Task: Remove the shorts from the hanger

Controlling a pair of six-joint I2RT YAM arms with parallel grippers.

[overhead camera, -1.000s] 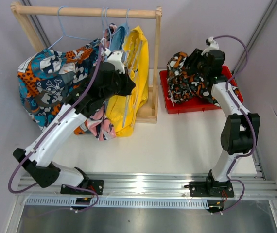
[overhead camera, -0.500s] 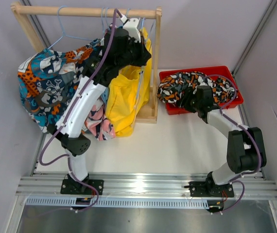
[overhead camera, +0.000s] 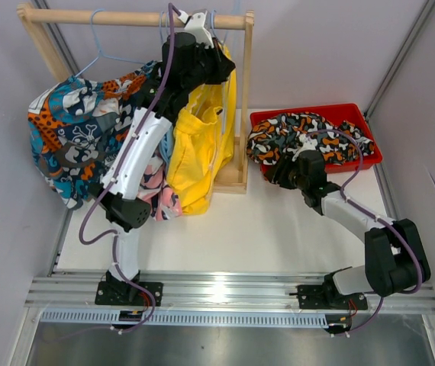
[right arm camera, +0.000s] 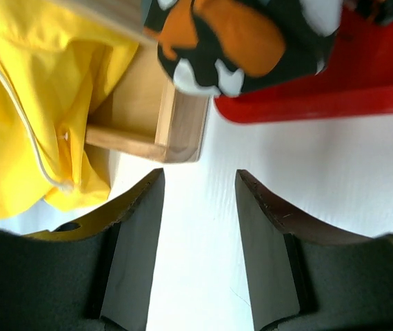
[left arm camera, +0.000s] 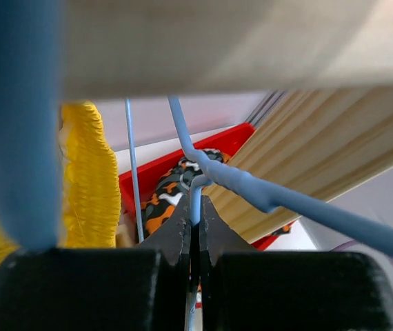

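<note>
Left gripper (left arm camera: pixel 195 224) at the rail (overhead camera: pixel 126 17), upper centre.
We find its jaws clamped on the blue hanger (left arm camera: pixel 252 192) near the yellow shorts (overhead camera: pixel 198 145); right gripper (right arm camera: pixel 198 207) jaws wide, empty; blotched shorts (overhead camera: pixel 309 131) in red tray (overhead camera: pixel 364 162), right.

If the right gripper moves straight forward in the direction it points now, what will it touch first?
Probably the end of the wooden rack foot, just ahead of the open right gripper and slightly off centre. The red tray edge sits close beside it. Depth is unclear.
</note>
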